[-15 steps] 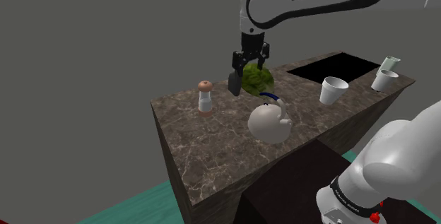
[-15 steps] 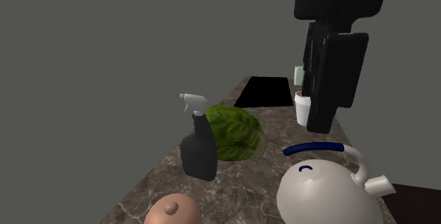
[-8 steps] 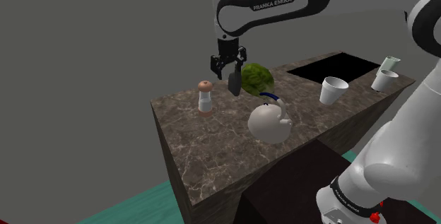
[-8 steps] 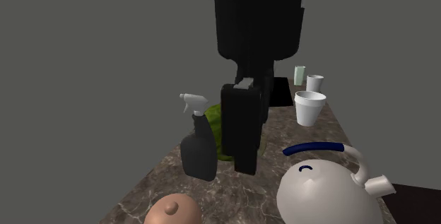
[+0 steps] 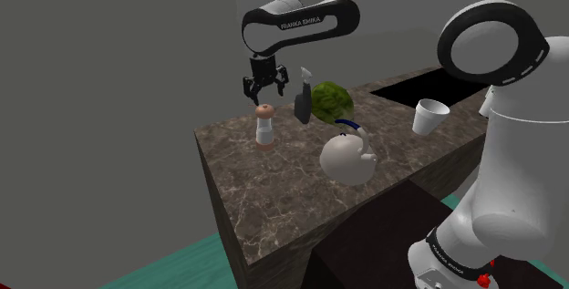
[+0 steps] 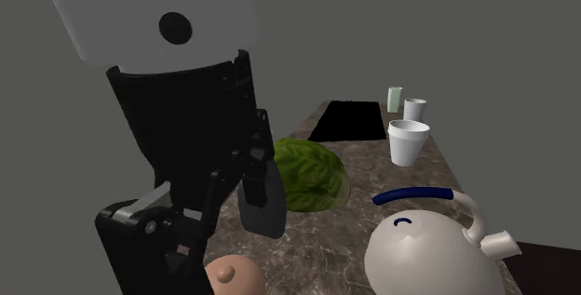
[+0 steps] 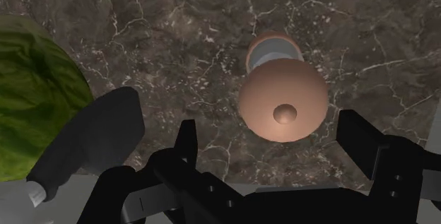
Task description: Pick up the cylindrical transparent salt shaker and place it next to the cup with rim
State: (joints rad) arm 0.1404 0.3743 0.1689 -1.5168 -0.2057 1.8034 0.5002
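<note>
Claw: open, fingers apart and empty, poised directly above the salt shaker without touching it. The shaker stands upright near the tabletop corner at the shoulder view's left, its long axis vertical and in line with the claw; in the wrist view its rounded cap sits between the two fingers, so a straight descent looks sufficient. A spray bottle stands close beside, and the cup is well apart, beyond the teapot.
</note>
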